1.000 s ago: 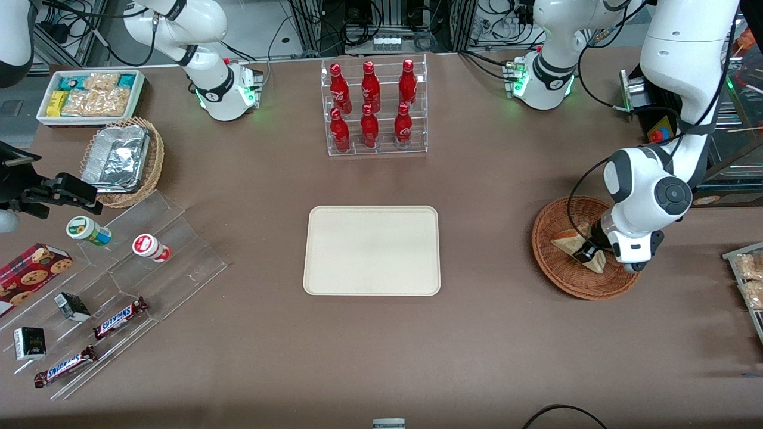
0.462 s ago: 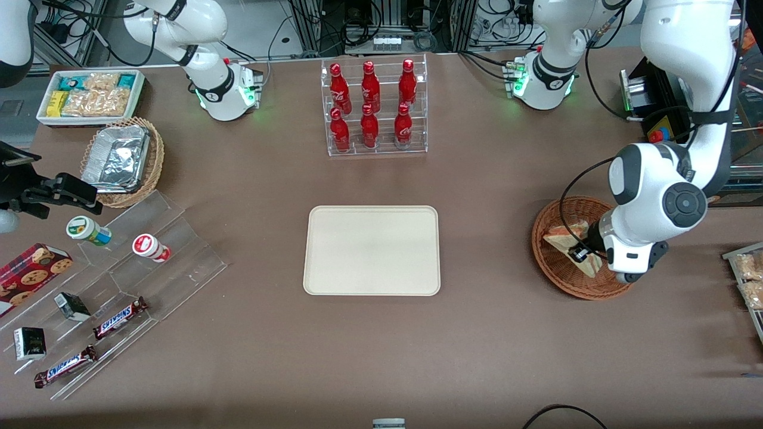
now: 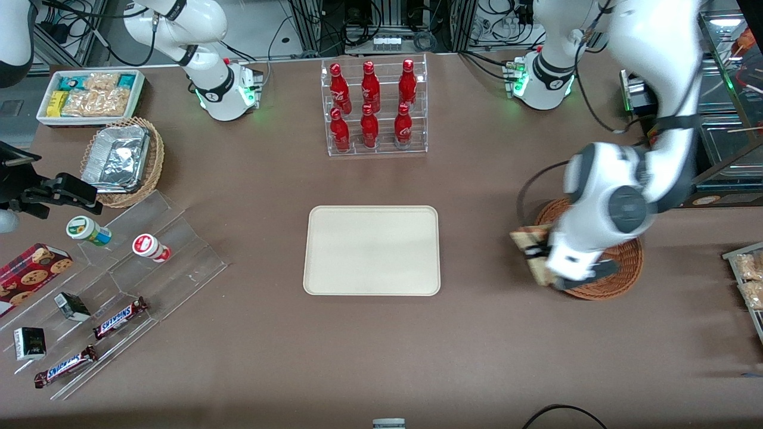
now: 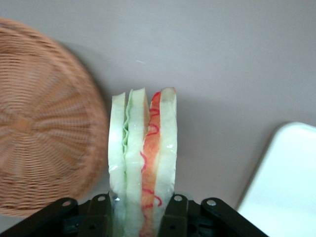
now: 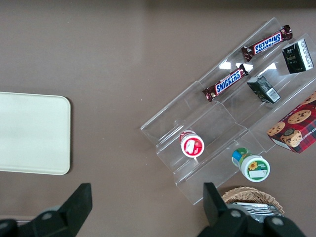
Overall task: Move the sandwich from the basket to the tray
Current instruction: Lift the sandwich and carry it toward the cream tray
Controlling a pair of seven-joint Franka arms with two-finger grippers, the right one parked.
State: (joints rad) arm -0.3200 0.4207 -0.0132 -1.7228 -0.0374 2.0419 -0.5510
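The gripper (image 3: 539, 262) is clamped on the sandwich (image 4: 143, 163), lifted clear above the basket's (image 3: 623, 262) rim. Both hang between basket and tray (image 3: 372, 250), nearer the basket.

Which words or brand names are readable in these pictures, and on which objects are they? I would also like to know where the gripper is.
"SNICKERS": on a chocolate bar on the clear stepped stand.
"SNICKERS": on the second bar, same stand.
Red bottles in the clear rack: white script, too small to read.
Cookie box, two small cups and dark packets: print unreadable.
Nothing written on the sandwich, basket or tray.
The gripper holds the sandwich above the table between basket and tray.
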